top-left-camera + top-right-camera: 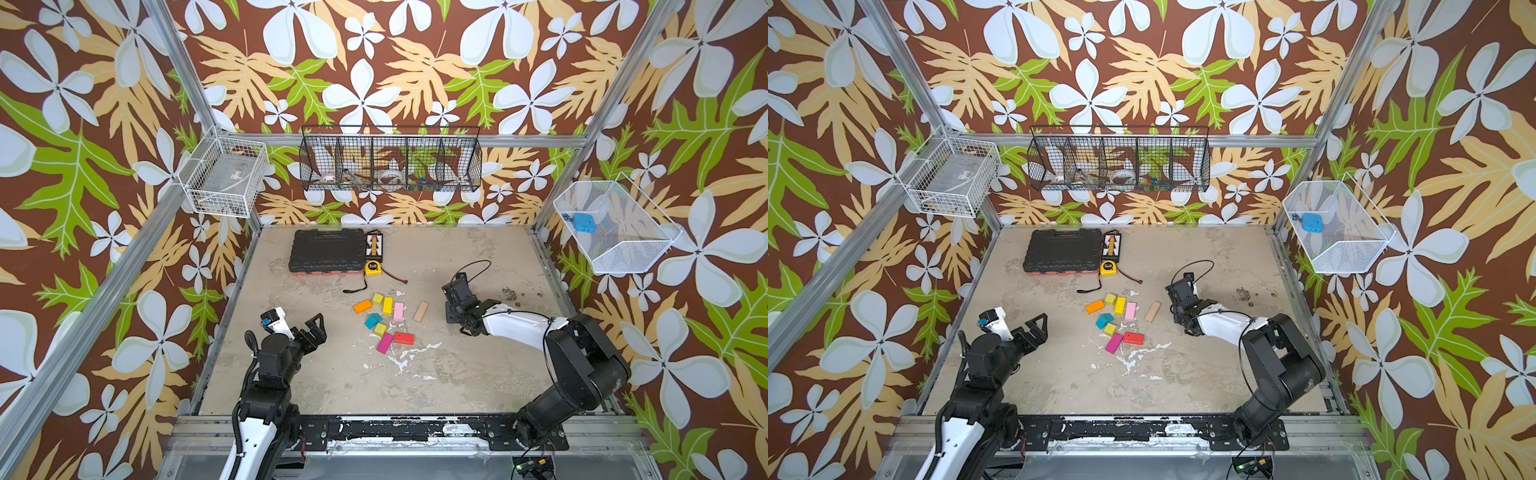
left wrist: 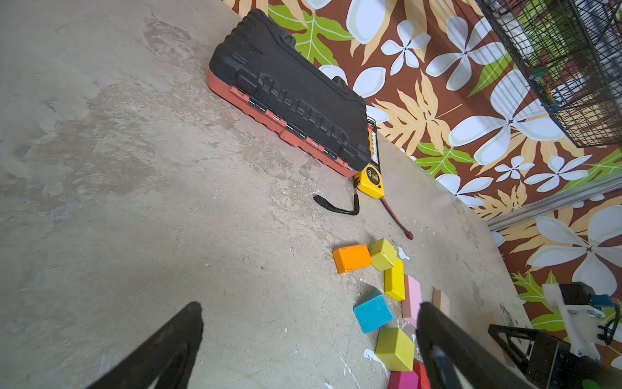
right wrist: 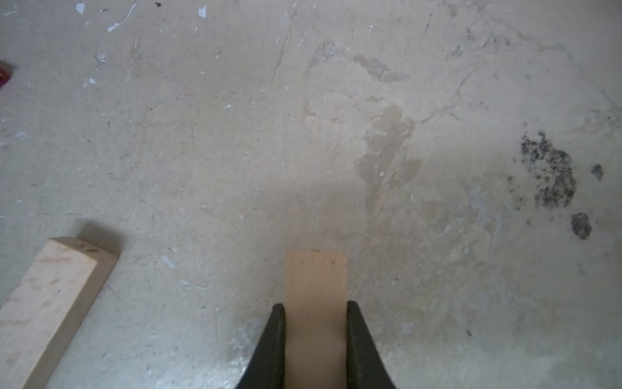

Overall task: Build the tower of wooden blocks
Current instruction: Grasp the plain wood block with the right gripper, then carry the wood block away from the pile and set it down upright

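The wood blocks lie loose mid-table in both top views: an orange brick (image 1: 363, 306), yellow cube (image 1: 377, 299), yellow brick (image 1: 387, 305), pink brick (image 1: 398, 311), teal wedge (image 1: 372, 321), magenta brick (image 1: 385, 343), red brick (image 1: 404, 338) and a tan plank (image 1: 420, 311). My right gripper (image 3: 315, 304) is shut on a second tan plank (image 3: 315, 276), just right of the lying plank (image 3: 50, 303). My left gripper (image 2: 309, 308) stands open and empty, left of the teal wedge (image 2: 373, 313). No tower shows in any view.
A black tool case (image 1: 327, 250) lies at the back, with a yellow tape measure (image 1: 373, 268) and its black strap beside it. Wire baskets hang on the back and side walls. White paint flecks mark the table near the blocks.
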